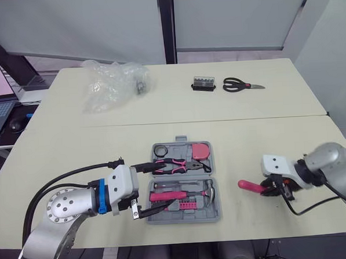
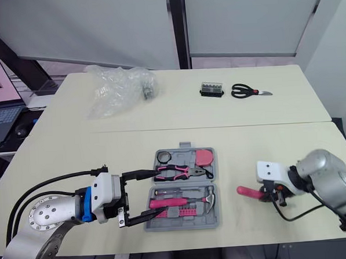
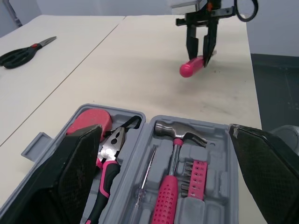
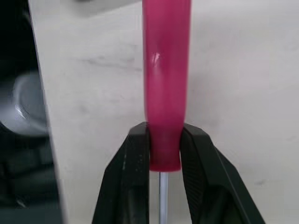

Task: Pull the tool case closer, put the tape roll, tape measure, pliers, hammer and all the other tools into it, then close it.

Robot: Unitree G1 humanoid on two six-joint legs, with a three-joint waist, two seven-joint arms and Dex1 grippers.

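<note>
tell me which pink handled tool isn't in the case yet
The screwdriver, clamped in the right gripper to the right of the case; the pliers and hammer already lie inside it.

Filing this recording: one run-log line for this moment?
left gripper open at tool case | right gripper shut on screwdriver | hammer, pliers inside

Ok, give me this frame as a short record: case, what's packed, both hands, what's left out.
case: tool case, open
inside: tape roll, pliers, tape measure, hammer
left hand: open, fingers spanning the case's left end
right hand: shut on pink-handled screwdriver, right of the case
far table: scissors, bit holder, plastic bag
</note>
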